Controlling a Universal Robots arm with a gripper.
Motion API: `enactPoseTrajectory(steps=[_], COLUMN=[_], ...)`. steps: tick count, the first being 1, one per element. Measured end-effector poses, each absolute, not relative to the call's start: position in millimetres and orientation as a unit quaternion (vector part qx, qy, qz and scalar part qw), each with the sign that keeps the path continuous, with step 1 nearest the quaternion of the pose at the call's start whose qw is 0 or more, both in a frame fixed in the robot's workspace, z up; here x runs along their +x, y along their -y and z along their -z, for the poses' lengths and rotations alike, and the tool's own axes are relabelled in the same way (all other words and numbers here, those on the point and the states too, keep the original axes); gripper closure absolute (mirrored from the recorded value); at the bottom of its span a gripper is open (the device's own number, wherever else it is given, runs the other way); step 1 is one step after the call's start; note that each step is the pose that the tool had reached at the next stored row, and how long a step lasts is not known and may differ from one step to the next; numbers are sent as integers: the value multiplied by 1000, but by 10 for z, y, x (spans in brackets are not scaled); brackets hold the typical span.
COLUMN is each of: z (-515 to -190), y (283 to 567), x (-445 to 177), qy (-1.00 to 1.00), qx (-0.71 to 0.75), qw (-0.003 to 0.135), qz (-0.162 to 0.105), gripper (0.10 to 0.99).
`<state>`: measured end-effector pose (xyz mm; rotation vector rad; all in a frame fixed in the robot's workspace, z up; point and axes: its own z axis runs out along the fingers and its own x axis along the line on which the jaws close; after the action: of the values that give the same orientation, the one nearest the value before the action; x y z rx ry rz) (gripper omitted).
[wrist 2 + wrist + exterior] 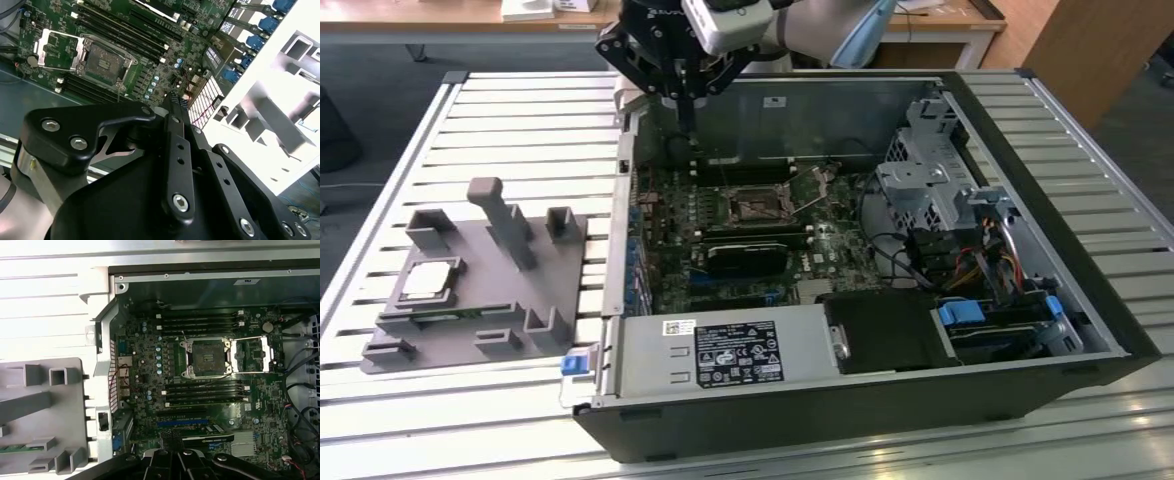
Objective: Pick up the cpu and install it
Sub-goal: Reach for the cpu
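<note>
Gripper (683, 118) hangs over the inside of the open computer case (854, 410). Its fingers are pressed together and we see nothing between them. In the second wrist view the ribbed fingertips (176, 98) meet above the motherboard (150, 45).

The cpu (427, 282) lies flat on the grey tray (487, 300), out on the slatted table (480, 120), at the exterior view's left. It is well apart from the gripper and outside the case.

The socket (206, 357) stands uncovered, with its metal flap (255, 354) swung aside.

Risks as we judge them:
- The chip is thin and sits low among the tray's upright blocks (500, 220). Fingers coming down off-centre could strike a block or nip only a corner.
- A weak edge grip could let the chip tilt or slip on the way over the case wall.
- Set down skewed or turned the wrong way, it could bend the socket's contacts.
</note>
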<state>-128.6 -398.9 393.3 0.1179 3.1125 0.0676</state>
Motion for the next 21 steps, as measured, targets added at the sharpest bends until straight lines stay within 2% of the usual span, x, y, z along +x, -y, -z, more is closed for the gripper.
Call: enactPoseTrajectory(steps=[21], z=[-3932], y=[3989], x=[-1339], qy=[-999], qx=[38], qw=[13], qz=[-22], gripper=[980])
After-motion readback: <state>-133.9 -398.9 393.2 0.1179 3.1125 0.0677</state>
